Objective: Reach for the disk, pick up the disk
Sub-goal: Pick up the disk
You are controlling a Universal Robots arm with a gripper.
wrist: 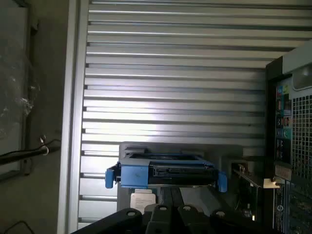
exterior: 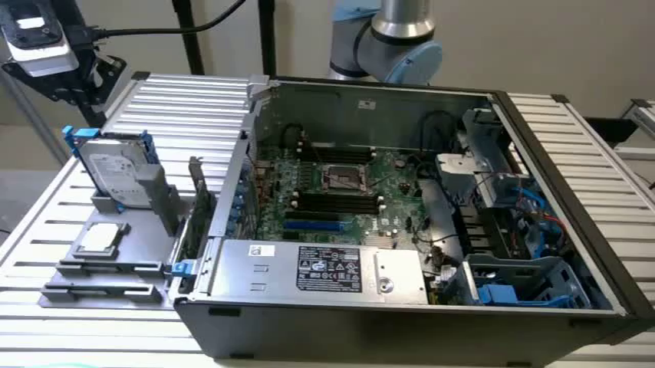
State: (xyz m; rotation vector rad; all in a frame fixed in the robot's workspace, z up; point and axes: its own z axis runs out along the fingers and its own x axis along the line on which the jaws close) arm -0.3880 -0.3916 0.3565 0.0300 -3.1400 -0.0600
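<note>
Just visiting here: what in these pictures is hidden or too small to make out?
1. The disk: label print too small to read in the exterior view; edge-on in the wrist view, so the label faces away.
2. The arm: cut off by the exterior view's top edge.
3. The chip: markings too small, exterior view.

Nothing is legible: the black print on the white label (exterior: 109, 173) of the flat silver blue-framed hard drive (exterior: 116, 162) and on the sticker (exterior: 327, 268) of the grey metal power supply box (exterior: 397, 270) is too small to read.

Arm joint (exterior: 401, 42) stands upright, high in the exterior view. Gripper (wrist: 170, 214) faces downward, jaws closed together.
</note>
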